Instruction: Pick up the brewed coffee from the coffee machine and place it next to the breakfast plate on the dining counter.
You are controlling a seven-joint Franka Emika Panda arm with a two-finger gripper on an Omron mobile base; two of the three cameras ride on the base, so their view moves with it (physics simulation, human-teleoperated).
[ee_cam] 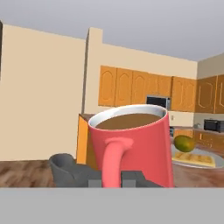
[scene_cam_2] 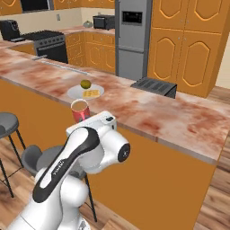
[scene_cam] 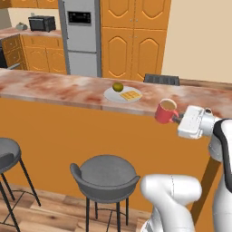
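Note:
The brewed coffee, a red mug (scene_cam: 166,111) (scene_cam_2: 80,110) (ee_cam: 135,144) filled with brown coffee, hangs upright at the near edge of the dining counter (scene_cam: 54,88) (scene_cam_2: 157,112). My gripper (scene_cam: 177,118) (ee_cam: 114,179) is shut on the mug's handle, reaching in from the right. The breakfast plate (scene_cam: 110,94) (scene_cam_2: 74,93) (ee_cam: 208,154) with a waffle and a green fruit (ee_cam: 184,142) lies on the counter just beyond and left of the mug. Whether the mug touches the counter top I cannot tell. A black boxy appliance (scene_cam_2: 10,29) on the far back counter may be the coffee machine.
A black slotted appliance (scene_cam: 161,79) (scene_cam_2: 155,86) sits on the counter's far side, right of the plate. Grey stools (scene_cam: 105,174) (scene_cam: 7,152) (ee_cam: 65,164) stand below the counter's front. A steel fridge (scene_cam: 80,36) and orange cabinets line the back.

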